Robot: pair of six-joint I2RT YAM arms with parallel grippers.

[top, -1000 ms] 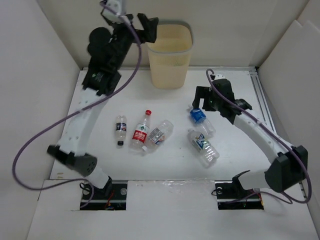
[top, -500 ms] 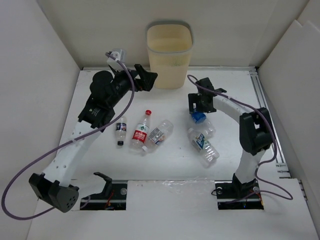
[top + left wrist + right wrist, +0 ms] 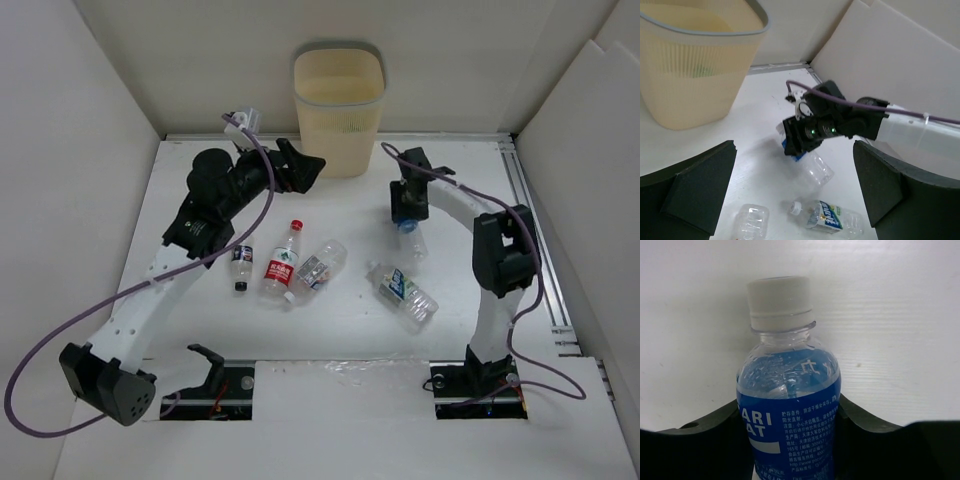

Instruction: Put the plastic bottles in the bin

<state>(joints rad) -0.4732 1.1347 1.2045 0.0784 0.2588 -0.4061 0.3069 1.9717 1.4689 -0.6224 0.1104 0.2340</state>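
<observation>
The cream bin (image 3: pixel 340 100) stands at the back centre of the table. My right gripper (image 3: pixel 405 205) reaches down onto a clear bottle with a blue label (image 3: pixel 411 238). In the right wrist view both fingers press its sides, shut on the bottle (image 3: pixel 785 385) below its white cap. My left gripper (image 3: pixel 303 168) hangs open and empty just left of the bin, above the table. A dark-labelled bottle (image 3: pixel 241 264), a red-labelled one (image 3: pixel 283 262), a clear one (image 3: pixel 321 264) and one with a blue-green label (image 3: pixel 403 292) lie flat.
White walls close in the table on the left, back and right. A metal rail (image 3: pixel 525 215) runs along the right side. The left wrist view shows the bin's wall (image 3: pixel 695 75), the right gripper (image 3: pixel 800 137) and a lying bottle (image 3: pixel 827 217) below it.
My left arm has come down from over the bin to beside it, still open. My right gripper has moved over the blue-labelled bottle and closed on it, and the bottle has shifted.
</observation>
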